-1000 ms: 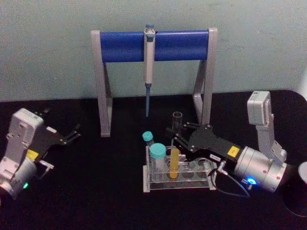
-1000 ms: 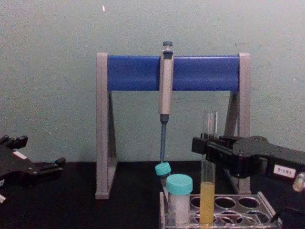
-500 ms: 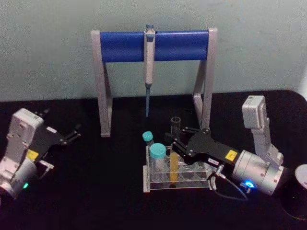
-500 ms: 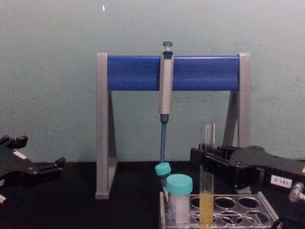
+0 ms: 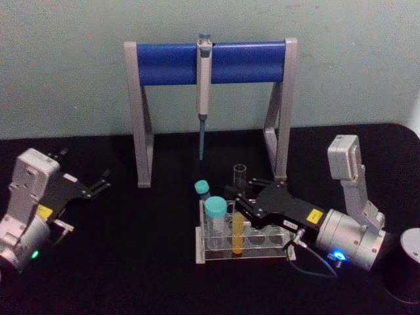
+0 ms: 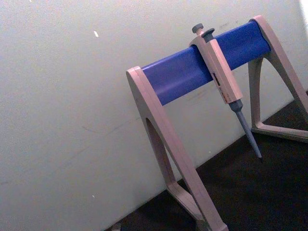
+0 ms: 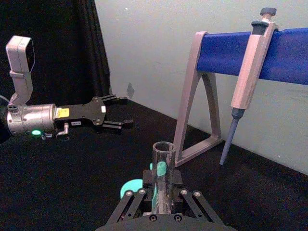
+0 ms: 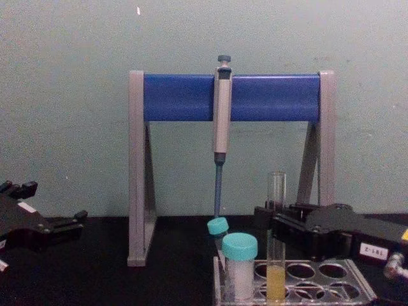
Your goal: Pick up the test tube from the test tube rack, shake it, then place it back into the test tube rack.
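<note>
The test tube (image 5: pixel 239 177), clear with yellow-orange liquid in its lower part, stands upright in a hole of the clear test tube rack (image 5: pixel 216 257) at mid-table. My right gripper (image 5: pixel 237 199) reaches in from the right and is shut on the test tube's middle, just above the rack's top plate. In the chest view the test tube (image 8: pixel 276 191) rises above the right gripper (image 8: pixel 269 220), with its liquid down inside the rack (image 8: pixel 335 287). The right wrist view shows the test tube (image 7: pixel 162 166) between the fingers. My left gripper (image 5: pixel 98 184) rests open at the far left.
A grey-and-blue pipette stand (image 5: pixel 210 62) with a hanging pipette (image 5: pixel 203 92) stands behind the rack. Two teal-capped vials (image 5: pixel 215 209) sit in the rack's left end. A dark cylinder (image 5: pixel 407 262) stands at the right edge.
My right gripper has come down with the test tube, so the tube sits deeper in the rack. The left arm has not moved.
</note>
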You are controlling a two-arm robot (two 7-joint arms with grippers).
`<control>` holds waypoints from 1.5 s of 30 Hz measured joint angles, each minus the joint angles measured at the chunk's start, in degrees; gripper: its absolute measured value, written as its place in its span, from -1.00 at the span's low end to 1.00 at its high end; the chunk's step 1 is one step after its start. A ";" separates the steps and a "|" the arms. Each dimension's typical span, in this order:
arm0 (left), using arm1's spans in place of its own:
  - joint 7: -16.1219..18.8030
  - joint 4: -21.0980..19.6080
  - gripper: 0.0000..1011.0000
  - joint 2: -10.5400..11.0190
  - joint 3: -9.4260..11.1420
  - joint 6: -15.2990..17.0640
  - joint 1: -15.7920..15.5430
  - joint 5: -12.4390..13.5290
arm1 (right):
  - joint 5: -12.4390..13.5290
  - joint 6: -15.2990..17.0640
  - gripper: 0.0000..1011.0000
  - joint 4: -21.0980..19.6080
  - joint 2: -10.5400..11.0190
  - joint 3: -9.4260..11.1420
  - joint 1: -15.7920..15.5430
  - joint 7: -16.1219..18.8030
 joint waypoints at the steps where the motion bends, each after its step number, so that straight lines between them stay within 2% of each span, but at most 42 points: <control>1: 0.00 0.00 0.98 0.00 0.00 0.00 0.00 0.00 | -0.08 -0.01 -0.54 0.00 -0.01 -0.01 0.00 -0.06; 19: 0.00 0.00 0.98 0.00 0.00 0.00 0.00 0.00 | -0.18 -0.01 -0.54 -0.04 0.03 -0.01 -0.02 -0.14; 23: 0.00 0.00 0.98 0.00 0.00 0.00 0.00 0.01 | -0.23 0.03 -0.34 -0.04 0.04 0.01 -0.02 -0.12; 25: 0.00 0.00 0.98 0.00 0.00 0.00 0.00 0.00 | -0.21 0.03 -0.19 -0.04 0.04 0.02 -0.01 -0.11; 26: 0.00 0.00 0.98 0.00 0.00 0.00 0.00 0.00 | -0.21 0.02 -0.19 -0.04 0.04 0.02 -0.01 -0.10; 27: 0.00 0.00 0.98 0.00 0.00 0.00 0.00 0.00 | -0.20 0.03 -0.07 -0.04 0.04 0.02 -0.01 -0.10; 39: 0.00 0.00 0.98 0.00 0.00 0.00 0.00 0.00 | -0.14 0.02 0.67 -0.04 0.03 0.02 -0.01 -0.06; 45: 0.00 0.00 0.98 0.00 0.00 0.00 0.00 0.00 | -0.12 0.00 0.93 -0.04 0.03 0.02 -0.01 -0.06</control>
